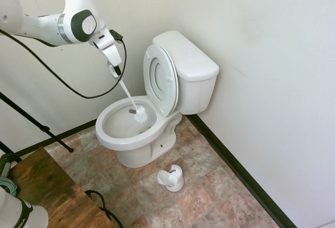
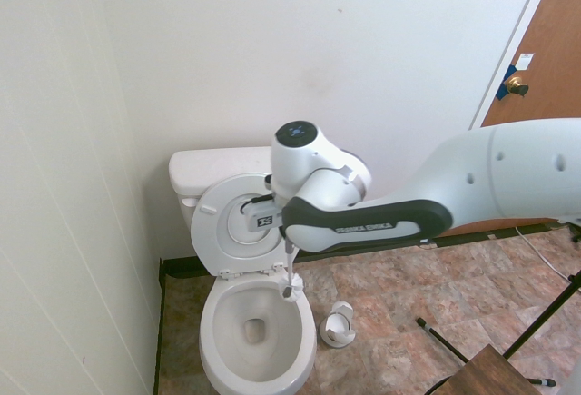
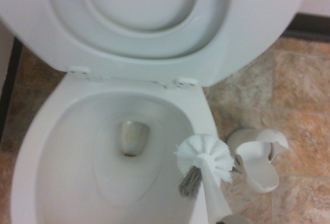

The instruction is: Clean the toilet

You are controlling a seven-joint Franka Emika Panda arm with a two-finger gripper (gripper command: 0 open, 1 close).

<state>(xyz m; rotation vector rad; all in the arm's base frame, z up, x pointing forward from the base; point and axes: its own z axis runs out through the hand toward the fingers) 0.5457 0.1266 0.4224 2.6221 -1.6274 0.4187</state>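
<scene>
You have the gripper [image 1: 116, 71] clamped shut on the white toilet brush [image 1: 134, 107], whose bristled head hangs above the open bowl, near its rim. The toilet [image 1: 157, 107] stands in the corner against the wall (seat and lid both raised against the tank). On the tiled floor [image 1: 209, 186] just beside it sits the small white brush holder [image 1: 171, 178], with nothing in it.
</scene>
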